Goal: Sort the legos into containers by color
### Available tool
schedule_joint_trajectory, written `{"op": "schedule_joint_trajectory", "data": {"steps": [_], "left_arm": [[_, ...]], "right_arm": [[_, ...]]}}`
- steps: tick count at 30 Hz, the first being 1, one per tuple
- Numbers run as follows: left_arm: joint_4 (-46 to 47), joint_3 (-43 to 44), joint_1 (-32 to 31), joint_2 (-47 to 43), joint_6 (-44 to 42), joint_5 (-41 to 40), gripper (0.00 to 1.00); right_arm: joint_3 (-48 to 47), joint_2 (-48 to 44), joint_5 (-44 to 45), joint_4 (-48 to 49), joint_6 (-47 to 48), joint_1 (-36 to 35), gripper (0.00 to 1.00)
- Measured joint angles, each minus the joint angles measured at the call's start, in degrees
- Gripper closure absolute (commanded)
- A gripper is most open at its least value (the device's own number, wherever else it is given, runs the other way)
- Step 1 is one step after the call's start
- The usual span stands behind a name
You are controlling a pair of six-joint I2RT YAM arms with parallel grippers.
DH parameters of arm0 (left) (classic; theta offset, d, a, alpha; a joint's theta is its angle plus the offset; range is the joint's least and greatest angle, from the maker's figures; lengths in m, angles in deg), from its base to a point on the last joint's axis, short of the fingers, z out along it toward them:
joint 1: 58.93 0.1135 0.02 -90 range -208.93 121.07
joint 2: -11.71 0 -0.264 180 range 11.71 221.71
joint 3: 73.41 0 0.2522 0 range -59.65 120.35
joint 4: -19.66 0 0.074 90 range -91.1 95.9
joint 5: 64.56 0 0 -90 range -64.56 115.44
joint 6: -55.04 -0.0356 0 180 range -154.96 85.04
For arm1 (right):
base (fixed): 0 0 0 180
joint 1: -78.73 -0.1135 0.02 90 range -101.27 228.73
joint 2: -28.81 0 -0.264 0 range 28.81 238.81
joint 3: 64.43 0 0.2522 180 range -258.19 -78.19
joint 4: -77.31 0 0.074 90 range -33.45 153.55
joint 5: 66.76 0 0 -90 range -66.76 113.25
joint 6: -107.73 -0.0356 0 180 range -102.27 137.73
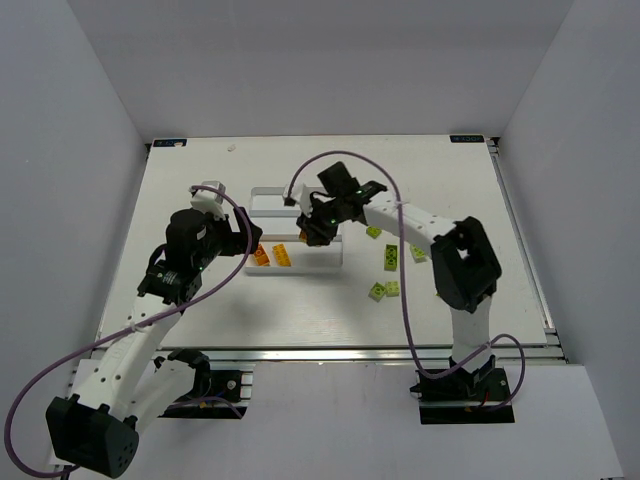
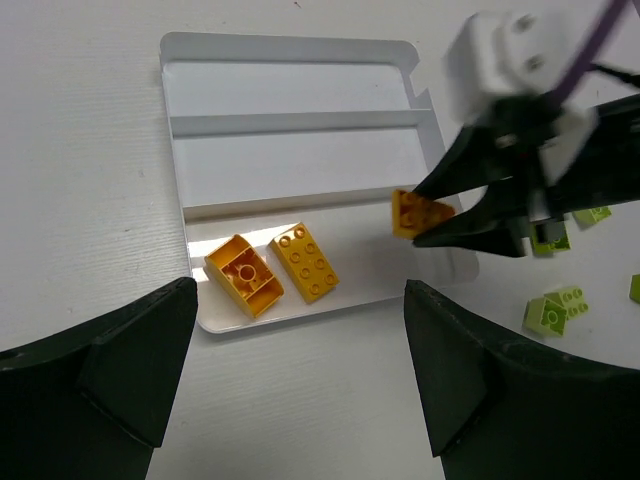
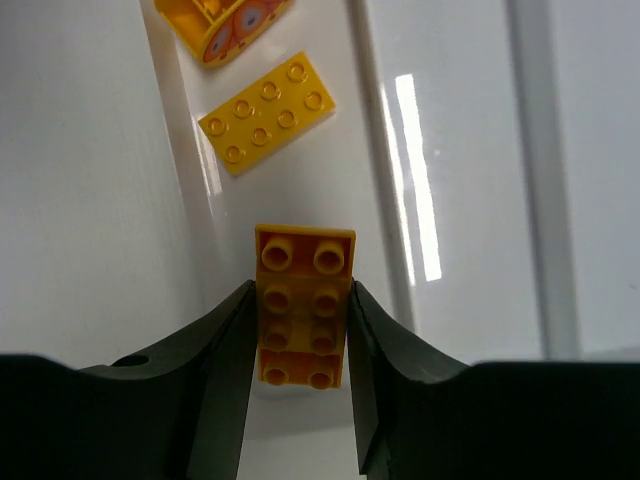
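Note:
My right gripper is shut on an orange lego and holds it over the near compartment of the white tray; it also shows in the left wrist view. Two orange legos lie in that compartment, one upside down and one flat plate. Several lime green legos lie on the table right of the tray. My left gripper is open and empty, hovering just off the tray's left edge.
The tray's other two compartments hold nothing. The right arm's purple cable loops over the table between the green legos. The table's white walls rise at the back and sides.

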State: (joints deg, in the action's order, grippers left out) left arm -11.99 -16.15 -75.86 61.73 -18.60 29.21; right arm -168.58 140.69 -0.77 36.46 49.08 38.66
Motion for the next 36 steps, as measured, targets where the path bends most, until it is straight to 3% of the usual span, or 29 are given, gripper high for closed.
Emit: {"op": "schedule_joint_trajectory", "data": {"steps": [2, 4, 5, 8, 9, 11, 17, 22, 23, 24, 26, 27, 29, 30, 33, 34, 36], "left_arm": [[0.07, -0.07, 0.00, -0.37, -0.09, -0.09, 0.06], [0.22, -0.13, 0.00, -0.92, -0.26, -0.20, 0.07], [0.35, -0.20, 0.00, -1.20, -0.31, -0.22, 0.07], [0.46, -0.50, 0.00, -1.77, -0.48, -0.24, 0.06], [0.46, -0.57, 0.00, -1.81, -0.48, -0.24, 0.07], [0.46, -0.72, 0.00, -1.79, -0.50, -0.22, 0.06], [0.61, -0.74, 0.00, -1.79, -0.66, 0.87, 0.07], [0.90, -0.74, 0.00, -1.75, -0.83, 2.75, 0.18], [1.05, -0.76, 0.00, -1.75, -0.85, 3.15, 0.23], [1.20, -0.76, 0.00, -1.75, -0.83, 3.54, 0.40], [1.42, -0.76, 0.00, -1.75, -0.57, 4.39, 0.62], [1.57, -0.76, 0.00, -1.73, -0.72, 4.85, 0.79], [1.70, -0.76, 0.00, -1.73, -0.85, 5.70, 0.85], [1.79, -0.76, 0.00, -1.73, -1.03, 6.14, 0.85], [2.05, -0.76, 0.00, -1.73, -1.31, 7.69, 0.71], [2.12, -0.76, 0.00, -1.73, -1.31, 8.15, 0.54], [2.14, -0.76, 0.00, -1.73, -1.29, 8.96, 0.37]], "right_arm": [[-1.77, 4.22, 1.01, -0.52, 0.00, -1.36, 0.92], [-3.80, 7.98, 2.49, -1.18, -0.17, -1.84, 0.80], [-4.63, 9.44, 3.30, -1.49, -0.33, -1.86, 0.66], [-6.32, 11.37, 5.01, -2.14, -0.79, -1.90, 0.45], [-6.58, 11.45, 5.51, -2.38, -0.94, -1.92, 0.33], [-7.08, 11.41, 5.53, -3.23, -1.25, -1.92, 0.26], [-6.32, 9.53, 6.14, -3.69, -2.73, -1.97, 0.28], [1.77, -2.45, 10.16, -2.32, -8.44, 0.59, 0.67], [3.45, -5.38, 10.78, -2.12, -9.84, 1.75, 0.77], [5.33, -8.41, 11.06, -1.40, -11.30, 3.23, 0.80], [8.35, -13.07, 11.69, -1.09, -14.05, 6.56, 0.79], [9.90, -14.93, 11.87, -0.81, -15.21, 8.48, 0.74], [12.68, -16.92, 12.11, -0.87, -16.83, 12.46, 0.49], [13.81, -17.11, 12.24, -0.87, -17.03, 14.29, 0.15], [16.92, -16.02, 14.38, -0.92, -14.91, 19.50, 0.11], [17.33, -15.39, 15.04, -0.90, -13.75, 20.52, 0.11], [17.38, -13.40, 15.89, -0.33, -9.57, 22.16, 0.11]]}}
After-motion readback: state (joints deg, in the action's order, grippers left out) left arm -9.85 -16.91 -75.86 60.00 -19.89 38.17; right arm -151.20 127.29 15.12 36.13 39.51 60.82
